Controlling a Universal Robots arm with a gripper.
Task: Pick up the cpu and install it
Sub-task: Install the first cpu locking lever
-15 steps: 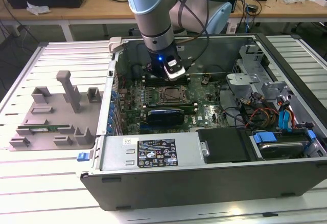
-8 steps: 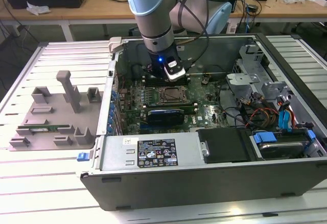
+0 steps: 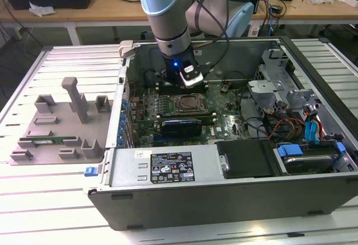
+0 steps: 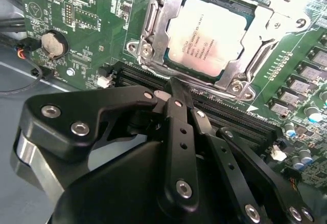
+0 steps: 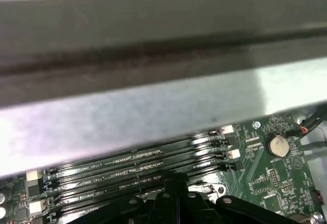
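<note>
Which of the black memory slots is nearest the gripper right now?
The slot right beside the cpu socket: in the second wrist view the gripper tip sits over it, while the other slots lie nearer the camera, under the fingers.

The cpu (image 4: 203, 44), a flat square chip with a pale silver top bearing fine print and a thin dark rim, lies level in its metal-framed socket (image 4: 153, 27) on the green board, just beyond the fingers (image 4: 180, 98), untouched by them.
</note>
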